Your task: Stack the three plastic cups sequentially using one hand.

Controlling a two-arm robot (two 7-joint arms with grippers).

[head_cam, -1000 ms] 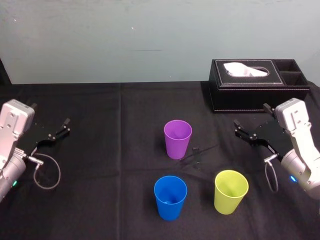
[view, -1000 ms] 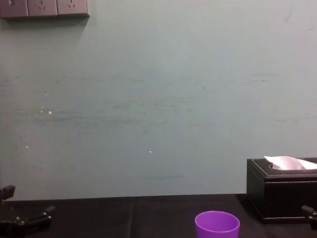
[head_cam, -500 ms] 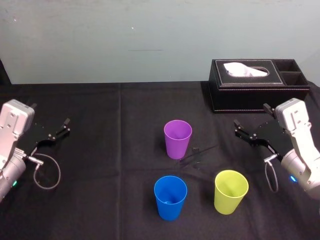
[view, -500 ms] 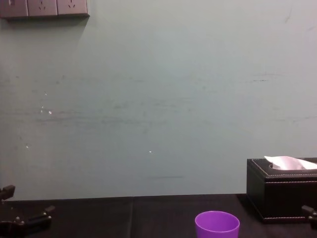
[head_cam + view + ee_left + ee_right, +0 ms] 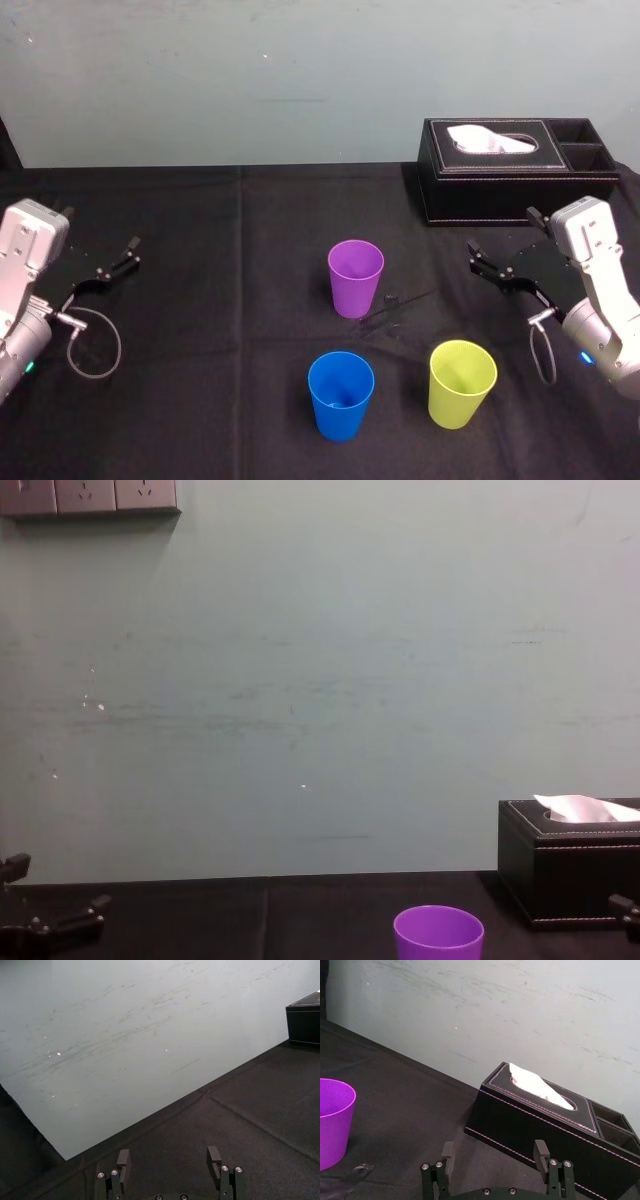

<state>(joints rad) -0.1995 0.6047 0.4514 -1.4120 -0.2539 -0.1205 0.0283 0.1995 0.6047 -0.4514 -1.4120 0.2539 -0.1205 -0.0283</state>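
Change 0: purple cup (image 5: 355,277), blue cup (image 5: 340,394), yellow-green cup (image 5: 462,383) separate; left end effector (image 5: 102,229), right end effector (image 5: 502,231) jaws apart, empty.

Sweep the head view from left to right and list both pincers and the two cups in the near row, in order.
left pincer → blue cup → yellow-green cup → right pincer

Three cups: one purple cup (image 5: 355,278), one blue cup (image 5: 340,394), one yellow-green cup (image 5: 461,383). One tissue box (image 5: 520,180) with two side compartments. Two pincers: left pincer (image 5: 168,1154), right pincer (image 5: 494,1146). One tabletop (image 5: 200,300). Three wall sockets (image 5: 84,494).
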